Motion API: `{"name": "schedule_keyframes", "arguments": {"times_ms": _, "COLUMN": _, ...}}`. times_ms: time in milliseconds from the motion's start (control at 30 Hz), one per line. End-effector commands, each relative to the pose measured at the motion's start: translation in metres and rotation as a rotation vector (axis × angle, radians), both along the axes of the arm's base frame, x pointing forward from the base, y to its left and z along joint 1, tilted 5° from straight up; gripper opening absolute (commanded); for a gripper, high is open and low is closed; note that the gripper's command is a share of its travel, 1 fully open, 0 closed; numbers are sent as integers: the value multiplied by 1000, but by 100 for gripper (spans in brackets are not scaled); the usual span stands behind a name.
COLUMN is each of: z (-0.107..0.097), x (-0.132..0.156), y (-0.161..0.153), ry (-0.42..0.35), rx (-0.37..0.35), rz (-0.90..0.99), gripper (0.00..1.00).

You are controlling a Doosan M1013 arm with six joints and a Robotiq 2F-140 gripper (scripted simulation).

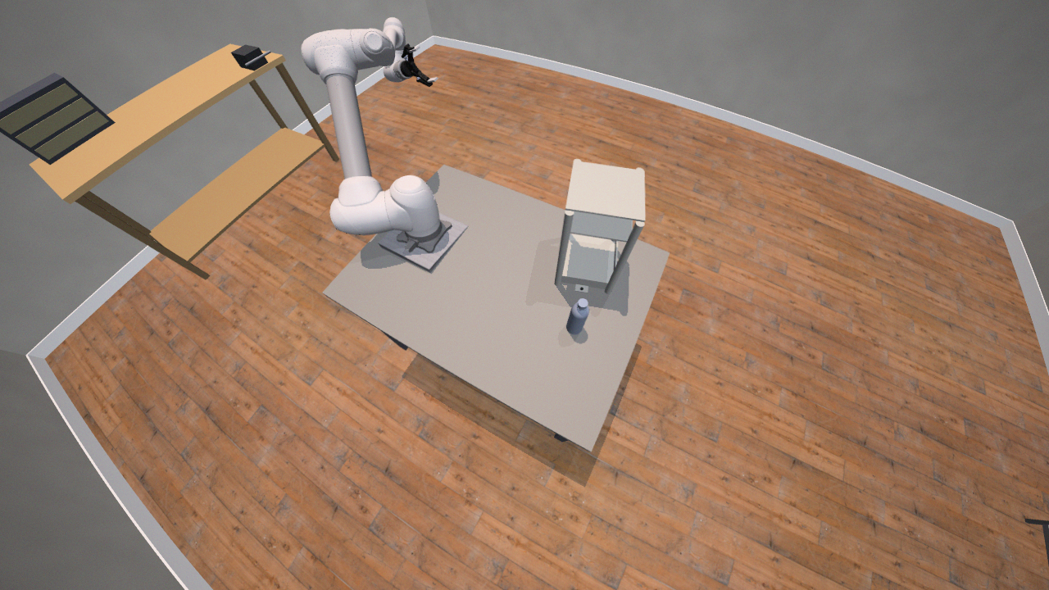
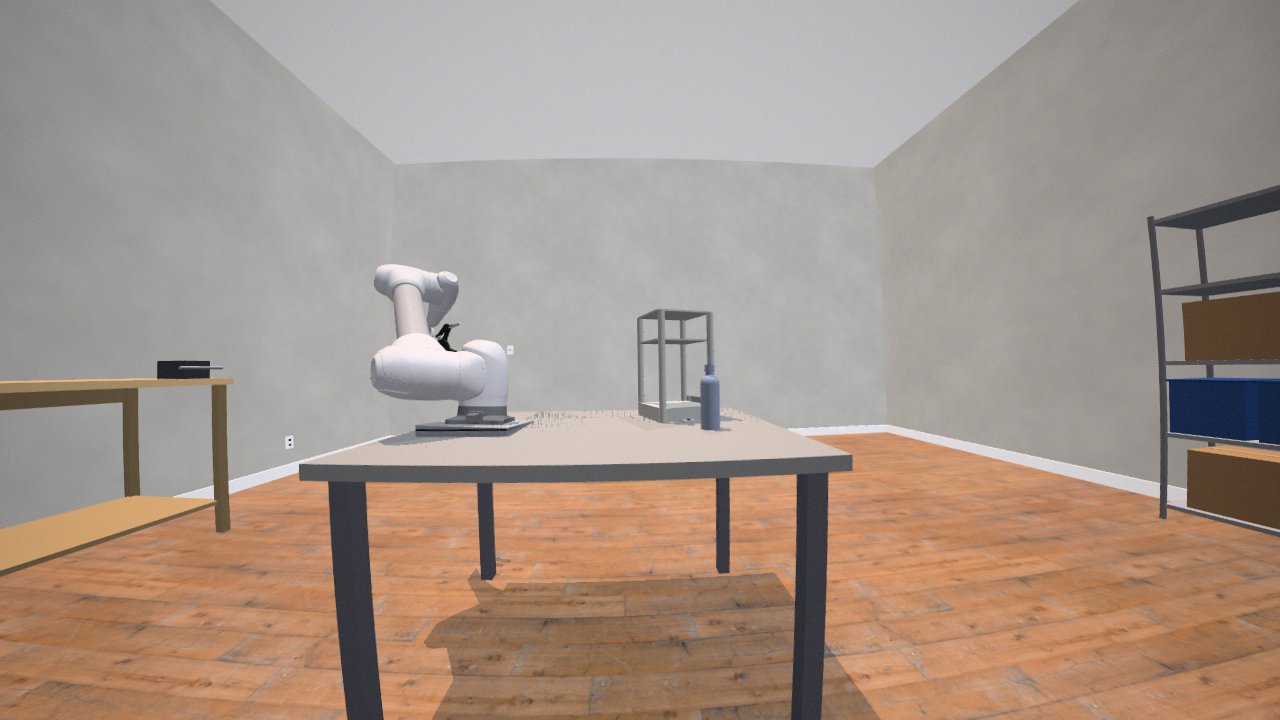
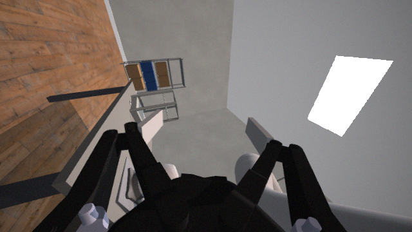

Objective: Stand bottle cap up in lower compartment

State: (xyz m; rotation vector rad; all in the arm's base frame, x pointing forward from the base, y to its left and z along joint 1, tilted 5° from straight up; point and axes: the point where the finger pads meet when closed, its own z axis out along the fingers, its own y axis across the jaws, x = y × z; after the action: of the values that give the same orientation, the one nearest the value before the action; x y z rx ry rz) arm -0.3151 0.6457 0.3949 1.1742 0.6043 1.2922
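From the top view I see the grey square table point(image 1: 469, 323) in the middle of the wooden plank floor point(image 1: 769, 410). My white robot arm point(image 1: 350, 124) stands on a flat grey base plate point(image 1: 453, 236) near the middle of the table's left edge. The grey four-post shelving unit point(image 1: 606, 192) stands near the far side of the table, well apart from the arm. The blue-grey bottle point(image 1: 578, 316) stands upright on the table just beside the unit, outside it. The black end effector point(image 1: 416, 71) hangs high behind the arm's base, wide open, far from the bottle. A wooden workbench point(image 1: 147, 117) stands off the table, beyond the arm.
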Motion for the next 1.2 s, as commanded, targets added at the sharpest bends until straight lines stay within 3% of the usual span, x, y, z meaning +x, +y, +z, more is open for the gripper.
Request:
{"name": "schedule_keyframes", "arguments": {"times_ms": 0, "z": 0, "x": 0, "y": 0, "ry": 0, "rx": 0, "rz": 0, "gripper": 100}}
{"name": "schedule_keyframes", "arguments": {"times_ms": 567, "z": 1, "x": 0, "y": 0, "ry": 0, "rx": 0, "rz": 0, "gripper": 100}}
{"name": "schedule_keyframes", "arguments": {"times_ms": 633, "z": 17, "x": -1, "y": -1, "ry": 0, "rx": 0, "rz": 1, "gripper": 100}}
{"name": "schedule_keyframes", "arguments": {"times_ms": 767, "z": 75, "x": -3, "y": -6, "ry": 0, "rx": 0, "rz": 0, "gripper": 100}}
{"name": "schedule_keyframes", "arguments": {"times_ms": 933, "z": 82, "x": -3, "y": -7, "ry": 0, "rx": 0, "rz": 0, "gripper": 100}}
{"name": "schedule_keyframes", "arguments": {"times_ms": 967, "z": 88, "x": -3, "y": -7, "ry": 0, "rx": 0, "rz": 1, "gripper": 100}}
{"name": "schedule_keyframes", "arguments": {"times_ms": 1033, "z": 120, "x": -5, "y": -8, "ry": 1, "rx": 0, "rz": 3, "gripper": 100}}
{"name": "schedule_keyframes", "arguments": {"times_ms": 1100, "z": 120, "x": -5, "y": -8, "ry": 1, "rx": 0, "rz": 3, "gripper": 100}}
{"name": "schedule_keyframes", "arguments": {"times_ms": 1167, "z": 159, "x": -6, "y": -12, "ry": 0, "rx": 0, "rz": 2, "gripper": 100}}
